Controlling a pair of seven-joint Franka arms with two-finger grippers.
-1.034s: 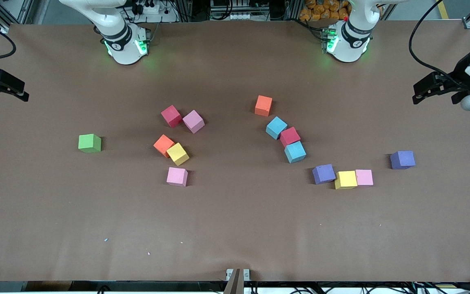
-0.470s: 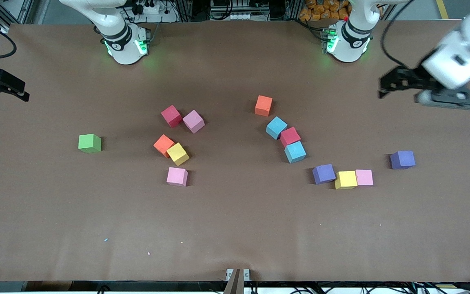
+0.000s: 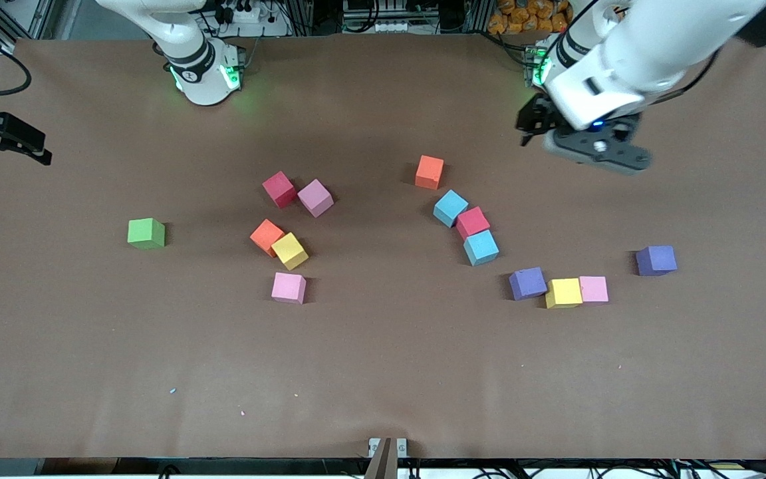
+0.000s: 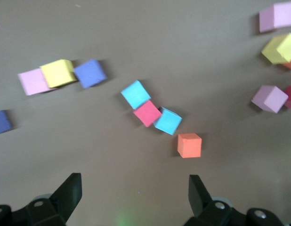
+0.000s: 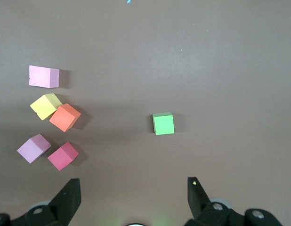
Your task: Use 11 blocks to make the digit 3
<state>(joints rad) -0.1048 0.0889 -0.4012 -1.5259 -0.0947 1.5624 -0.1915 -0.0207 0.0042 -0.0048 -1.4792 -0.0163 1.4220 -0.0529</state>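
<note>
Left claw [image 3: 534, 121] now nearer orange block [image 3: 429, 172].

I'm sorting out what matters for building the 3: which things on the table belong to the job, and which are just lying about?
Job:
- scattered blocks, e.g. orange block, light blue block, dark red block, yellow block, purple block, pink block
- left gripper, open, over bare table
- right gripper, open, waiting

Lying about:
- green cube
</note>
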